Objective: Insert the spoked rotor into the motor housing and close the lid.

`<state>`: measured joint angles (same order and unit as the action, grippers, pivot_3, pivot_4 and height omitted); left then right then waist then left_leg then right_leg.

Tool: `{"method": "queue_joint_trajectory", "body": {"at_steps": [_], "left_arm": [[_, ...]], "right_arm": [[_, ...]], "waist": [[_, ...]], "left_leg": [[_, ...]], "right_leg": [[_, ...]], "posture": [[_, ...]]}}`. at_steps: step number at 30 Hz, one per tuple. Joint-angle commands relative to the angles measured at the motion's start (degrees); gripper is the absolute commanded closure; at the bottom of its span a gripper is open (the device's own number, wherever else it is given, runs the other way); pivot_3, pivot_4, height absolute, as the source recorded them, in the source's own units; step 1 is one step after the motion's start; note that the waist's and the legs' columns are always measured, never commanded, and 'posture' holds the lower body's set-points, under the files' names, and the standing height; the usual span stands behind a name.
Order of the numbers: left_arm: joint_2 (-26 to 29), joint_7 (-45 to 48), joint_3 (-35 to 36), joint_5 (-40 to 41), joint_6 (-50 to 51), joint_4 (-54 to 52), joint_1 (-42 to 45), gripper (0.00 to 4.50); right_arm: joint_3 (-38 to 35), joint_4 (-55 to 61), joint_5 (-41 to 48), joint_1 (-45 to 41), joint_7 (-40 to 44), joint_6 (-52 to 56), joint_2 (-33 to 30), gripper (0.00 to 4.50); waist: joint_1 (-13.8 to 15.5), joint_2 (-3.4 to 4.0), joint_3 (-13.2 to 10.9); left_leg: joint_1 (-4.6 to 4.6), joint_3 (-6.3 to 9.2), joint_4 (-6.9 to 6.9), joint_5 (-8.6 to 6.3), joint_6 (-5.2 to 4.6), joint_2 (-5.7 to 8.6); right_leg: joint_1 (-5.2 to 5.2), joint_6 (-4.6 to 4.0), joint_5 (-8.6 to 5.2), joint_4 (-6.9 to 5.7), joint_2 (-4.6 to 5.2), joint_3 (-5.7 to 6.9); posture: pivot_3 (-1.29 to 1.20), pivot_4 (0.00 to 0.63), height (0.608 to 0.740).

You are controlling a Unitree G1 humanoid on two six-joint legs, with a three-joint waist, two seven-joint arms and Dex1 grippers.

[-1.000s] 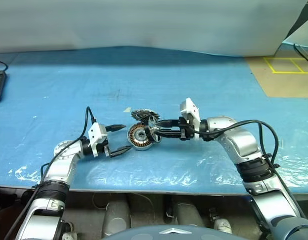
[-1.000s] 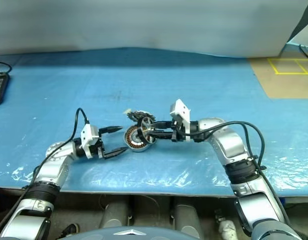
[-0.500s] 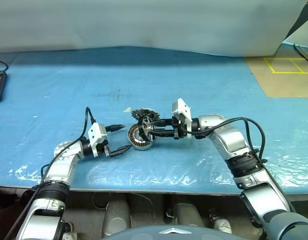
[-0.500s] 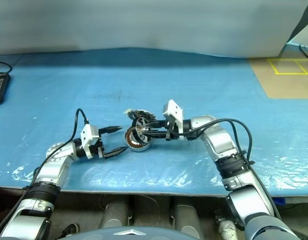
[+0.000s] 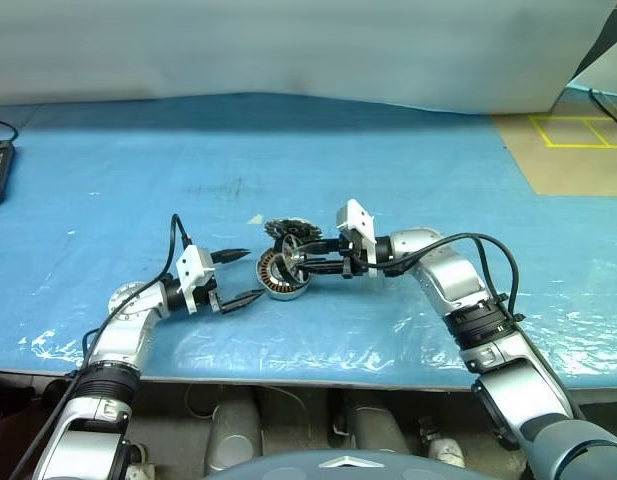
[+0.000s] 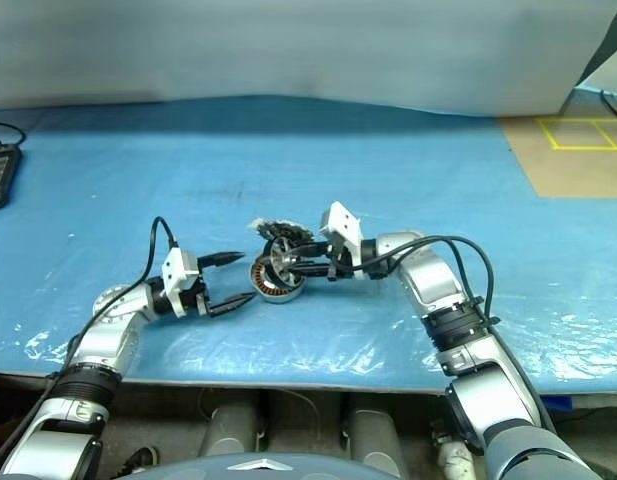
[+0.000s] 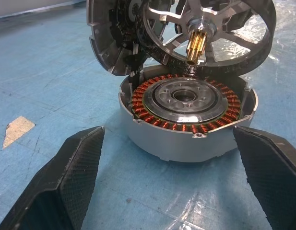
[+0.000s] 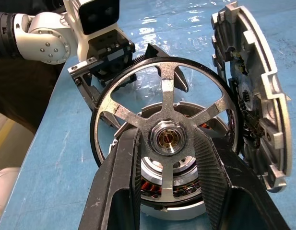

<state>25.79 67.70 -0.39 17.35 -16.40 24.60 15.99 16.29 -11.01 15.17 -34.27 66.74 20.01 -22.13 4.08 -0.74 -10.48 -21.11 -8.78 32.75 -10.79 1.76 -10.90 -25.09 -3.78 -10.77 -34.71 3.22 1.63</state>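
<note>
Your blue worktop (image 5: 408,160) carries the motor housing (image 7: 186,120) near its front edge, about midway along, copper windings facing up. Behind it the lid (image 8: 255,96) stands tilted on its rim, toothed face toward the housing and touching its back rim. Your right pincer (image 8: 164,143) is clamped on the hub of the spoked rotor (image 8: 164,115), tilted just above the housing. Your left pincer (image 5: 236,276) sits fully spread and empty just beside the housing.
</note>
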Motion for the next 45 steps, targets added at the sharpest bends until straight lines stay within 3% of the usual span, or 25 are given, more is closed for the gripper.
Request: {"method": "queue_joint_trajectory", "body": {"at_steps": [1,16,20,21,26,45], "left_arm": [[0.1,-0.5,0.6,0.3,-0.5,-1.2,0.3,0.0],[0.5,-0.7,0.4,0.3,-0.1,-1.9,-0.4,0.0],[0.6,-0.7,0.5,0.2,-0.1,-1.6,0.0,0.0],[0.6,-0.7,0.5,0.1,-0.1,-1.6,0.0,0.0],[0.9,-0.6,0.5,0.2,-0.1,-1.5,0.2,0.0],[1.5,-0.6,0.7,0.5,0.8,-2.3,-0.6,0.0]], "right_arm": [[0.5,0.7,-0.5,-0.8,0.7,-0.9,0.2,3.19],[0.3,-0.7,-3.9,-0.6,-1.8,-4.4,1.0,3.19],[1.4,0.1,-2.9,-0.6,1.1,-1.2,0.1,3.19],[1.6,0.6,-2.8,-0.3,1.7,-1.0,-0.1,2.52],[1.2,0.4,-4.3,0.4,-0.6,-3.9,0.8,1.03],[-2.0,9.4,4.6,-0.3,-0.3,5.4,1.5,1.03]], "waist": [[0.0,0.0,0.0],[0.0,0.0,0.0],[0.0,0.0,0.0],[0.0,0.0,0.0],[0.0,0.0,0.0],[0.0,0.0,0.0]], "left_leg": [[0.0,0.0,0.0,0.0,0.0,0.0],[0.03,0.0,0.01,0.0,0.0,-0.01],[0.03,0.0,0.0,0.0,0.0,-0.01],[0.03,0.0,0.0,0.0,0.0,-0.01],[0.01,-0.01,0.0,0.0,0.0,-0.01],[0.02,0.0,0.0,0.0,0.0,-0.02]], "right_leg": [[0.0,0.0,0.0,0.0,0.0,0.0],[0.02,0.0,0.0,-0.01,0.0,-0.01],[0.02,0.0,0.0,-0.01,0.0,-0.01],[0.02,0.0,0.0,-0.01,0.0,-0.01],[0.0,0.0,0.0,0.0,0.0,-0.01],[0.01,0.0,0.0,0.0,0.0,-0.01]], "posture": [[0.0,0.15,0.74],[0.0,0.15,0.74],[0.0,0.15,0.74],[0.0,0.15,0.74],[0.0,0.15,0.74],[0.0,0.15,0.74]]}}
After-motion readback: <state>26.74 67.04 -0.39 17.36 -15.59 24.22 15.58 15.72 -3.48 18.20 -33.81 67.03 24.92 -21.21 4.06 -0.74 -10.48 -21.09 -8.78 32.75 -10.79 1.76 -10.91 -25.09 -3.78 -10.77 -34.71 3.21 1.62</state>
